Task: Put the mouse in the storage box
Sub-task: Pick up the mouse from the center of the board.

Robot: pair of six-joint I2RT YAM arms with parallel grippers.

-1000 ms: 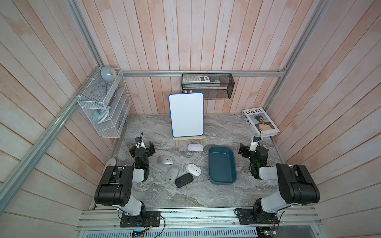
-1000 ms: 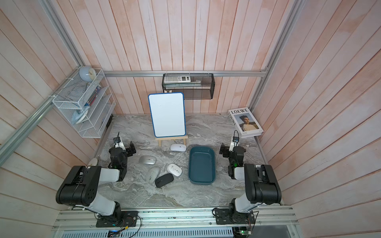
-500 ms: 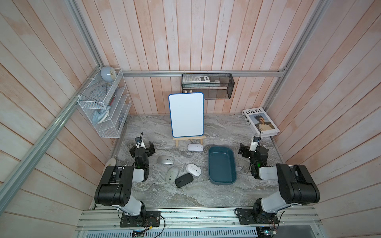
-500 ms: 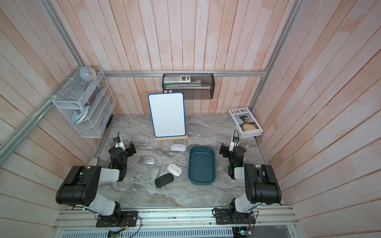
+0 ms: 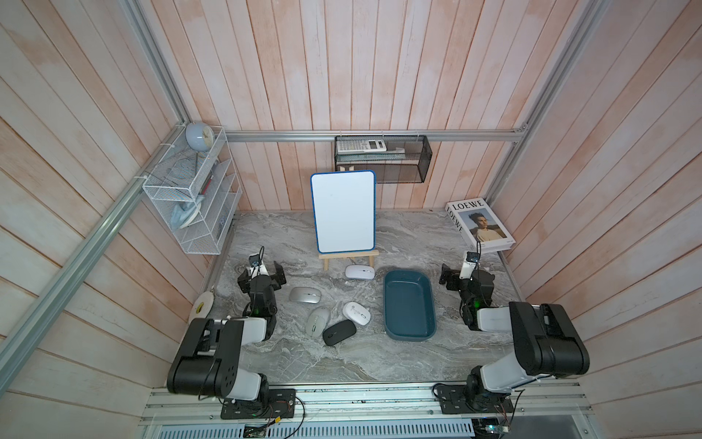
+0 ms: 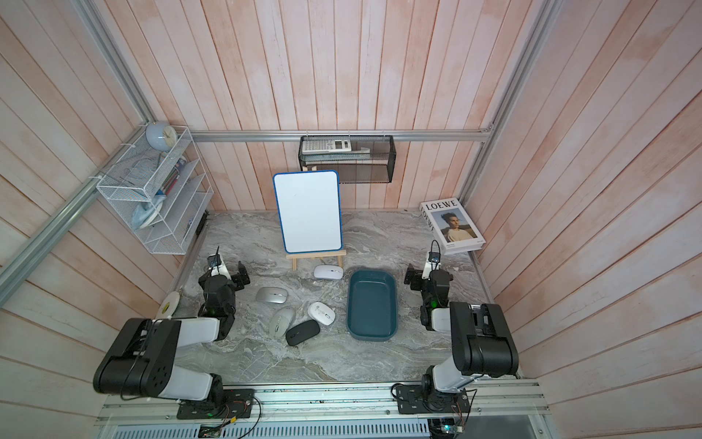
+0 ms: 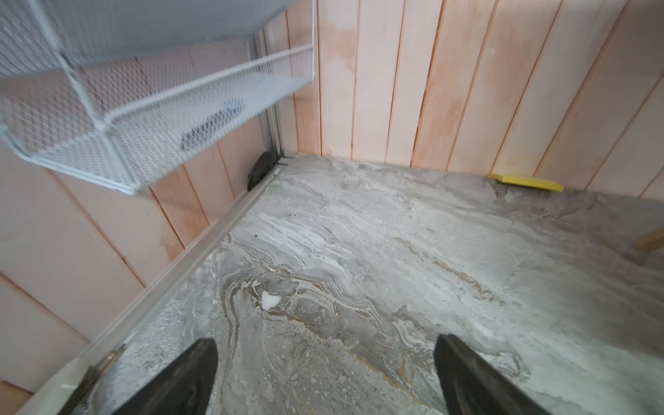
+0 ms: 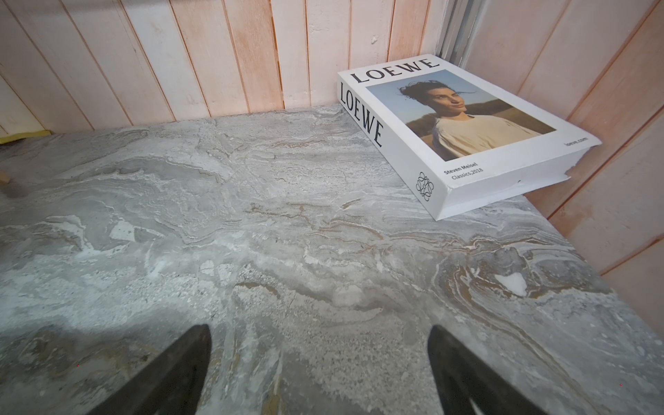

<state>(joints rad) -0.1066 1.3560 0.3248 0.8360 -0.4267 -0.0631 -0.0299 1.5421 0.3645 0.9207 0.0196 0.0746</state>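
Mice: five lie on the table (image 5: 342, 365), none in the box. The white mouse by the easel (image 5: 359, 272) sits at 12 o'clock of the group and the silver mouse (image 5: 305, 295) at 9. The grey mouse (image 5: 318, 321), black mouse (image 5: 339, 332) and white mouse near the box (image 5: 356, 313) bunch at 6.
Storage box: the teal storage box (image 5: 409, 304) is empty, at 3 o'clock of the mice.
Left fingers: the left fingers (image 7: 187, 373) are spread wide and empty over bare table, at 9 o'clock of the silver mouse.
Right fingers: the right fingers (image 8: 179, 370) are spread wide and empty, at 3 o'clock of the box.
Handling: probably light and rigid, with a smooth, slippery domed shell. Pinch low across the narrow flanks.
Edges: the box walls are low, so a small lift should clear them.
Room: the silver mouse stands clear. The bunched three leave little finger room, and the easel (image 5: 347, 255) crowds the 12 o'clock mouse.
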